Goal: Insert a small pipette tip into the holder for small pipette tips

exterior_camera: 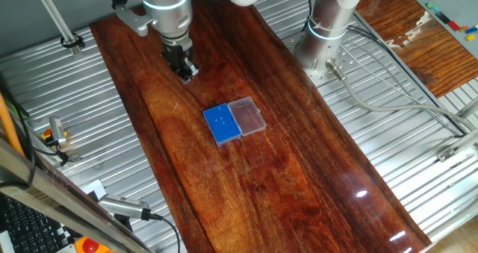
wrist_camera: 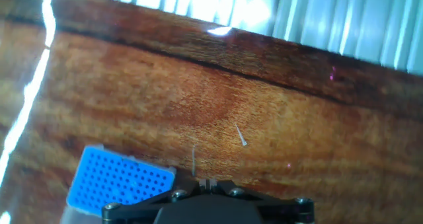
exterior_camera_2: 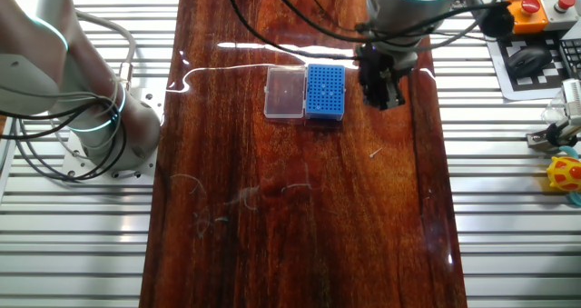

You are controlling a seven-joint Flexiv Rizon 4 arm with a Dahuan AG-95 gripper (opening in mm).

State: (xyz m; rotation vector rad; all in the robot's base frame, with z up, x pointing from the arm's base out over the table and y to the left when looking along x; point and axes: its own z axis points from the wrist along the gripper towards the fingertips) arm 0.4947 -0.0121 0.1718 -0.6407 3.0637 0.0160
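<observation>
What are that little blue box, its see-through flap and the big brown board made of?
The blue rack looks like moulded plastic: a uniform bright colour with a neat grid of tiny holes. Its lid seems to be clear, pinkish plastic, since the wood shows through. The tabletop appears to be varnished wood, or perhaps a wood-look laminate: streaky grain with glossy light reflections.

blue rack (wrist_camera: 119, 182), tip (wrist_camera: 242, 136) on table (wrist_camera: 198, 98)

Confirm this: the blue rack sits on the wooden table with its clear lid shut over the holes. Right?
Not quite. The clear lid is open, lying flat beside the blue rack on the wooden table, leaving the holes uncovered. Both fixed views show this.
</observation>
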